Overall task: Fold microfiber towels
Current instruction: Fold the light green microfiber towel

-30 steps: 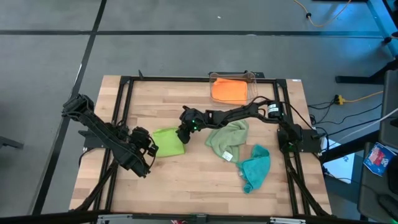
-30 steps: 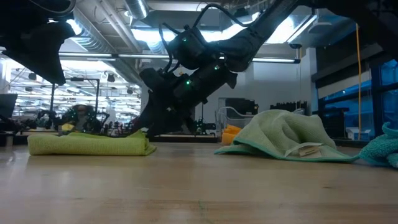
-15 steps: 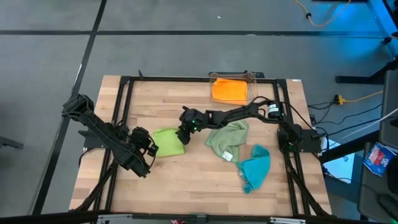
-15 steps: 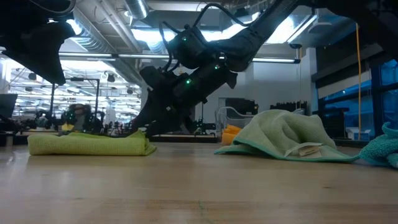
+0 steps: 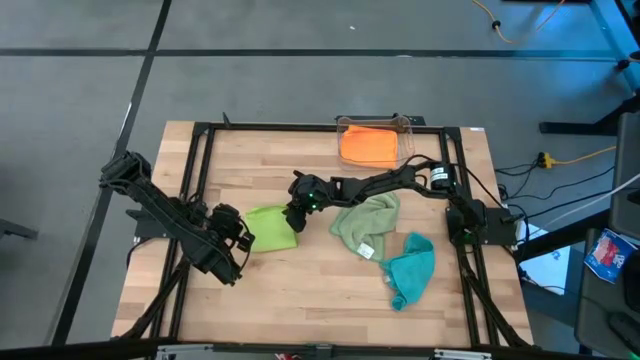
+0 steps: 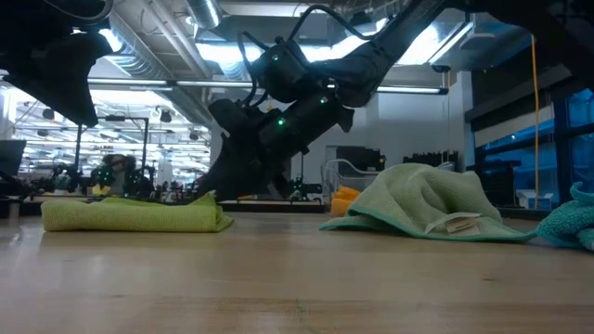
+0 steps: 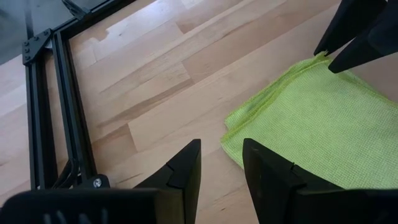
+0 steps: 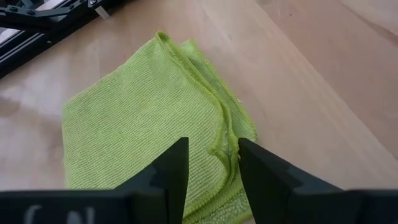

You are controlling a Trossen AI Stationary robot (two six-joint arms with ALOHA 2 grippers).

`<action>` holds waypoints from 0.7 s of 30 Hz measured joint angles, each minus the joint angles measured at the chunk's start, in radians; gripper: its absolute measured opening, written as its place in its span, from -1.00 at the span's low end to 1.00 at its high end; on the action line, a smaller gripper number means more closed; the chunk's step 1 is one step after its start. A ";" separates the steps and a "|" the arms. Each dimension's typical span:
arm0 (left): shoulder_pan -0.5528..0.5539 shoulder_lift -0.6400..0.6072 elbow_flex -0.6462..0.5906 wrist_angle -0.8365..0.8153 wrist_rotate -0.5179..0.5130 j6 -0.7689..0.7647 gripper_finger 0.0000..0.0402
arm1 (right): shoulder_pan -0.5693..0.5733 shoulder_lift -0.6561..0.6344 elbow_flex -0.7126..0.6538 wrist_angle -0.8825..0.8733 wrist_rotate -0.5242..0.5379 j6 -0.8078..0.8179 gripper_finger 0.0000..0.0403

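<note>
The right hand (image 8: 211,163) is spread over the folded lime green towel (image 8: 149,124). The left hand (image 7: 221,165) is spread beside it on the worktop (image 5: 300,290).

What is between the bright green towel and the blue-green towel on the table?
In the high view, the pale sage green towel lies crumpled between the lime green towel and the teal towel. The right gripper sits at the lime towel's edge.

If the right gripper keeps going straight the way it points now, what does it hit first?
Most likely the lime green towel: the right gripper points down at its folded layers, fingers apart over the raised edge. Depth is unclear.
</note>
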State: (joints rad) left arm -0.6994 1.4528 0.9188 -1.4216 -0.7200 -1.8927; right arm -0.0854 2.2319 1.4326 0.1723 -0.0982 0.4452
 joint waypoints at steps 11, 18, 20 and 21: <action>0.000 0.000 0.000 0.000 0.000 0.003 -0.44 | 0.005 0.011 0.000 0.015 0.025 -0.011 -0.33; 0.000 0.000 0.000 0.000 0.000 0.004 -0.44 | 0.005 0.011 0.000 0.018 0.026 -0.012 -0.42; 0.000 0.000 0.000 0.000 0.000 0.004 -0.44 | 0.005 0.011 0.000 0.018 0.027 -0.012 -0.53; 0.000 0.000 0.000 0.000 0.000 0.004 -0.44 | 0.005 0.011 0.000 0.018 0.027 -0.012 -0.60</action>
State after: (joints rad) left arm -0.6994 1.4528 0.9188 -1.4220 -0.7197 -1.8889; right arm -0.0807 2.2425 1.4326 0.1905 -0.0715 0.4328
